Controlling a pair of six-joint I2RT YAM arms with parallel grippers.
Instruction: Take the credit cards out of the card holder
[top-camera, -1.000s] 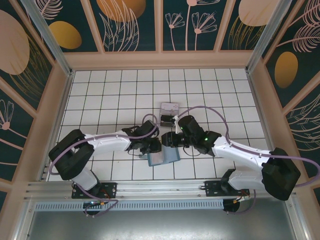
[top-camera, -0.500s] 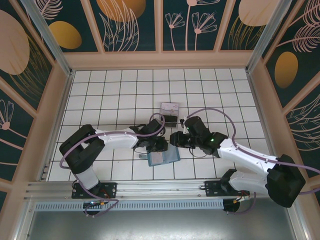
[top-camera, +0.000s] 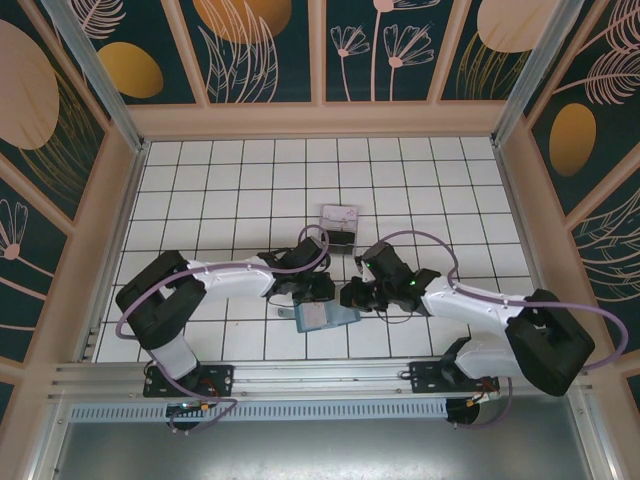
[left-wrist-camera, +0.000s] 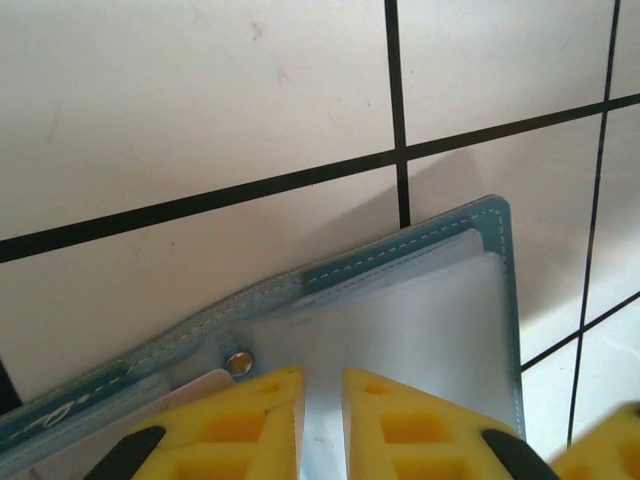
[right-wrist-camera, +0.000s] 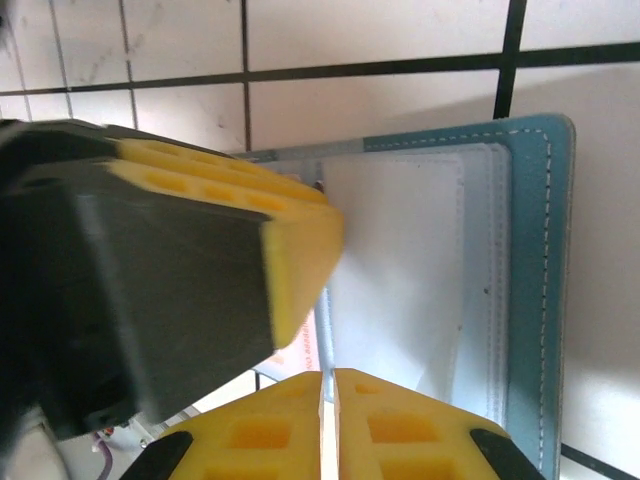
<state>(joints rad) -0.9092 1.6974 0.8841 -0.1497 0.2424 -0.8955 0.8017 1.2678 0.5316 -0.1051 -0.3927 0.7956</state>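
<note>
Down near the front of the tabletop (top-camera: 230, 180), the holder (top-camera: 325, 317) is lying open and flat, with both arms meeting over it. From the left wrist, the left fingers (left-wrist-camera: 250, 420) are standing over its near part, almost closed. A pale strip of its clear pocket is showing in the narrow slit between them, and whether they are pinching that or only pressing on it is not clear. A small metal stud (left-wrist-camera: 238, 362) is sitting just beyond the left finger's tip. From the right wrist, the right fingers (right-wrist-camera: 400, 430) are resting closed at the holder's near edge with only a hairline gap. Anything caught between them is too thin to make out. One left finger is bulking across this view and hiding the holder's left half. A pale sliver (right-wrist-camera: 303, 352) with reddish print is peeking out beside it, too little to identify.
</note>
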